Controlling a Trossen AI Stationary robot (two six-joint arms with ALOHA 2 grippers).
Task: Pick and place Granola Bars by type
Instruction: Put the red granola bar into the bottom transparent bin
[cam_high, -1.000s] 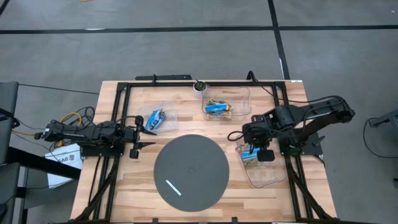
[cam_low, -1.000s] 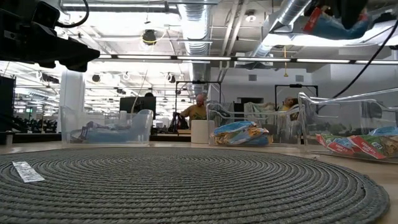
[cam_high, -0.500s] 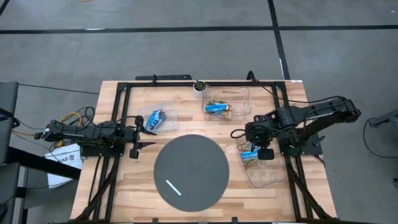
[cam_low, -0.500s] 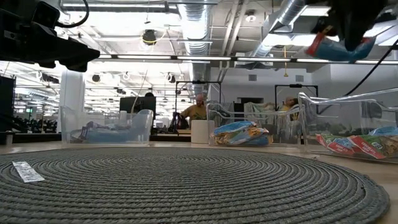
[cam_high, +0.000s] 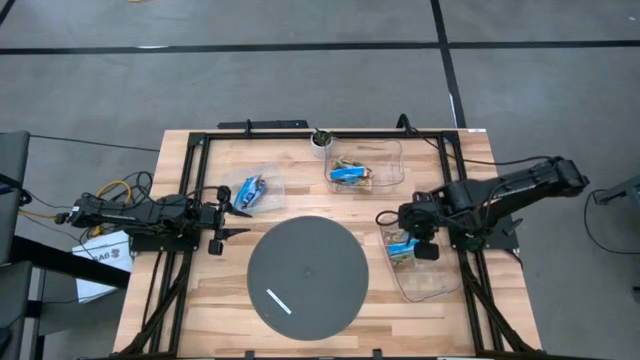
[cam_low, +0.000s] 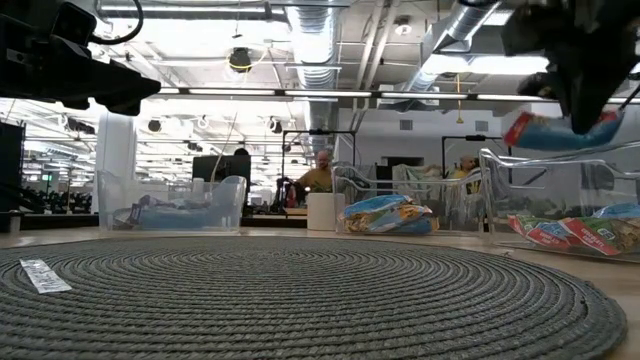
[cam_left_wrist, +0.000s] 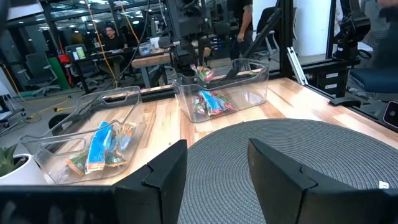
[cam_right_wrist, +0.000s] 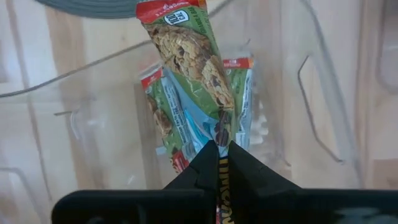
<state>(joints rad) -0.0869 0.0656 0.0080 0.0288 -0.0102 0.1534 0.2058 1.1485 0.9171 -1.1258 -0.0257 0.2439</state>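
High view: right gripper (cam_high: 412, 243) is held over the near-right bin (cam_high: 430, 285) on the counter (cam_high: 225, 300), clamped on a bar (cam_high: 401, 249). Left gripper (cam_high: 235, 210) is parked beside the left bin (cam_high: 262, 178), holding nothing. More bars are seen in the far bin (cam_high: 385, 165). A white stick (cam_high: 278, 301) is left on the mat (cam_high: 306, 273).

Low view: the bar (cam_low: 560, 132) is hung just above the bin's rim, not yet inside; red-and-green bars (cam_low: 570, 233) are already piled there.

Left wrist view: left fingers (cam_left_wrist: 168, 177) are set about half apart, empty.

Right wrist view: fingers (cam_right_wrist: 202, 169) are pinched tight on the middle of the bar (cam_right_wrist: 186, 53), which is dangled over matching wrappers (cam_right_wrist: 239, 99) in the bin.

Step judged: dropping the bar. It should be lowered past the rim and centred before release, so that neither end is caught on the wall.
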